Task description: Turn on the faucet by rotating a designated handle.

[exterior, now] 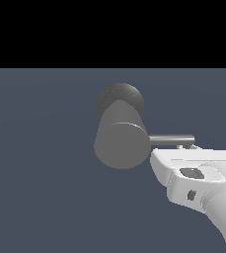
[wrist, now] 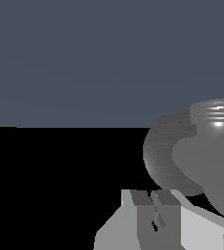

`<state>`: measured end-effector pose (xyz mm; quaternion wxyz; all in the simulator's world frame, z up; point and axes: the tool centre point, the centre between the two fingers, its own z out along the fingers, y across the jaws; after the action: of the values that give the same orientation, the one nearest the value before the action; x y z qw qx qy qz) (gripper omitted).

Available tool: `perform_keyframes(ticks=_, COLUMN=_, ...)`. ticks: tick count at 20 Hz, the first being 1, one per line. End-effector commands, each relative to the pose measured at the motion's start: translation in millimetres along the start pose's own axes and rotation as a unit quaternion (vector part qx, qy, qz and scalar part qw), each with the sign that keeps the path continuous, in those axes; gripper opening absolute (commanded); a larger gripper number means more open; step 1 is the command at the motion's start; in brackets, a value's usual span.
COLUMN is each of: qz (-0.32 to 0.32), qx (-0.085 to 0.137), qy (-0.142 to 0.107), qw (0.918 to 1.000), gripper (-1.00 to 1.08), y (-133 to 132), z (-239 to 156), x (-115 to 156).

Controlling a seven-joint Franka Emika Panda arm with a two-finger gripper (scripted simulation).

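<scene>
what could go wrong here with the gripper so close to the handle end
1. The gripper sits at the very tip of the handle, so it might slide off the end as the rod turns.
2. The white gripper body lies close beside the faucet cylinder and could bump it during the rotation.

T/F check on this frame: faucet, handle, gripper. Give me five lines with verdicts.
1. The handle sticks out of the faucet toward the exterior view's right. True.
2. The gripper is at the handle's outer tip. True.
3. The faucet has two side rods. False: only one shows.
4. The arm comes in from the exterior view's upper left. False: it enters from the lower right.
5. The fingers stand close together in the wrist view. True; whether they clamp the handle cannot be told.
</scene>
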<state>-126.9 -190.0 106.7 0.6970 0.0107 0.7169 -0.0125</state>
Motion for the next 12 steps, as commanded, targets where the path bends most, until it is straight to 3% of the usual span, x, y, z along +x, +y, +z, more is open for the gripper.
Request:
perform_keyframes(ticks=1, qz=-0.003, qx=-0.002, qy=-0.014, qw=0.9999, gripper=-1.00, y=3, z=0, x=-24)
perform_keyframes(ticks=4, qz=-0.003, qx=-0.002, qy=-0.014, qw=0.9999, gripper=-1.00, y=2, z=0, x=-31)
perform_keyframes(ticks=5, qz=0.000, qx=0.001, qy=0.006, qw=1.0000, gripper=-1.00, y=-2, z=0, x=-4)
perform_keyframes(ticks=12, qz=-0.001, qx=0.000, qy=0.001, qw=1.0000, gripper=-1.00, y=5, z=-1, x=-29)
